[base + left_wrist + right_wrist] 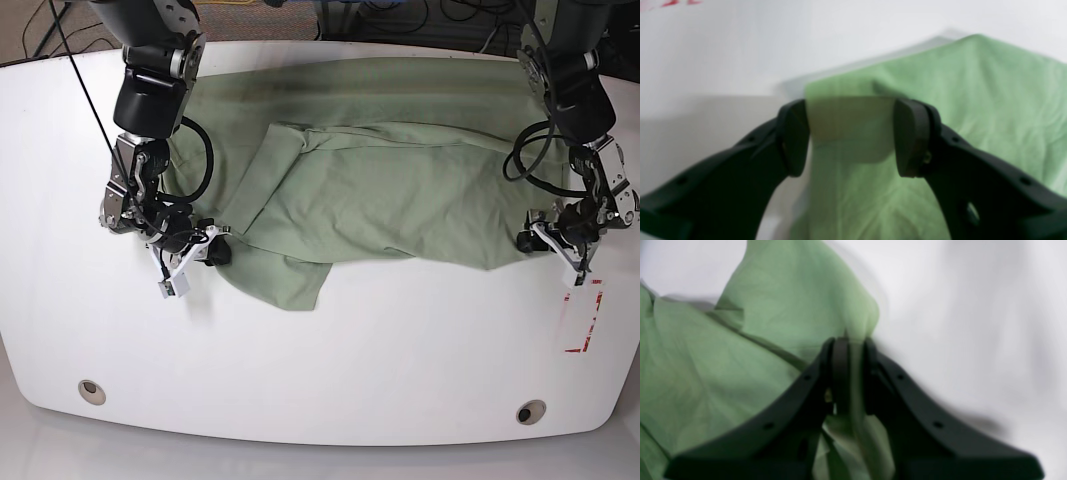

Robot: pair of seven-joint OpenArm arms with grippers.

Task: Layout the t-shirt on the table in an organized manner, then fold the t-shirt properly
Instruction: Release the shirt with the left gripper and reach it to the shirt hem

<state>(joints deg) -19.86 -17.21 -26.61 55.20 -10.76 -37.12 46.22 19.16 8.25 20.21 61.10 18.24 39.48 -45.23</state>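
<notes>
On the left of the base view, my right gripper (849,373) is pinched nearly closed on an edge of the t-shirt (400,190), which lies spread but rumpled across the far half of the table (330,370). My left gripper (850,133) stands wide apart around a fabric edge (not clamped). Pulling now could slip that side free and skew the cloth.

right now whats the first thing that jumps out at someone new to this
The pale green t-shirt sprawls rumpled across the far half of the white table. The right gripper is shut on a bunched edge, while the left gripper stands open astride the shirt's other end.
</notes>
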